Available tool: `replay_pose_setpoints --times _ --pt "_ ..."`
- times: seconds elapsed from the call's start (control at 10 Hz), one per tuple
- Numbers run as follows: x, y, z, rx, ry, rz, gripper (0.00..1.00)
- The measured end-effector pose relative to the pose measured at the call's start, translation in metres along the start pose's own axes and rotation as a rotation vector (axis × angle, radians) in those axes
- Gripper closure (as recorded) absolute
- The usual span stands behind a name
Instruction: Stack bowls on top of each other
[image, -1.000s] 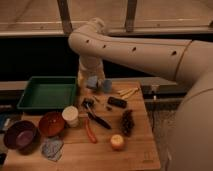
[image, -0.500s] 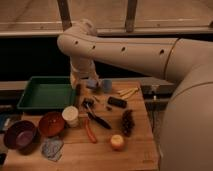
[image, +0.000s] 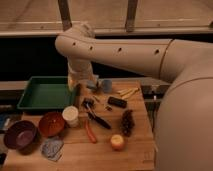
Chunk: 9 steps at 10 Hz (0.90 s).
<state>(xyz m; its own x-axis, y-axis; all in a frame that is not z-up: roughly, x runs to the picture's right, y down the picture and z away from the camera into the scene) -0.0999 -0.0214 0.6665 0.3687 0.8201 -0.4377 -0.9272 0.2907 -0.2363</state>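
Two bowls (image: 51, 123) (image: 21, 135) side-by-side; pincer (image: 85, 99) beside tray (image: 42, 94)

You are looking at a dim, warm-toned scene. Light falls from above onto the arm (image: 120, 47) over the green tray (image: 45, 92), so its upper side is bright and its underside shaded. Behind the tray the background is nearly black. The gripper (image: 84, 91), just beside the tray's right rim, sits in the arm's shadow. Right of the tray, the wooden table (image: 140, 142) glows orange, without glare.
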Motion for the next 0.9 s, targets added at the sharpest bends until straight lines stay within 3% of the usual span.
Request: replay_pose_setpoints --times 0.4,0.6,0.9 --pt "0.0 0.005 0.003 -0.011 0.006 -0.015 0.35" --pt "-0.001 0.038 0.023 -0.078 0.034 -0.089 0.35" --pt "-0.001 0.034 0.022 -0.074 0.033 -0.083 0.35"
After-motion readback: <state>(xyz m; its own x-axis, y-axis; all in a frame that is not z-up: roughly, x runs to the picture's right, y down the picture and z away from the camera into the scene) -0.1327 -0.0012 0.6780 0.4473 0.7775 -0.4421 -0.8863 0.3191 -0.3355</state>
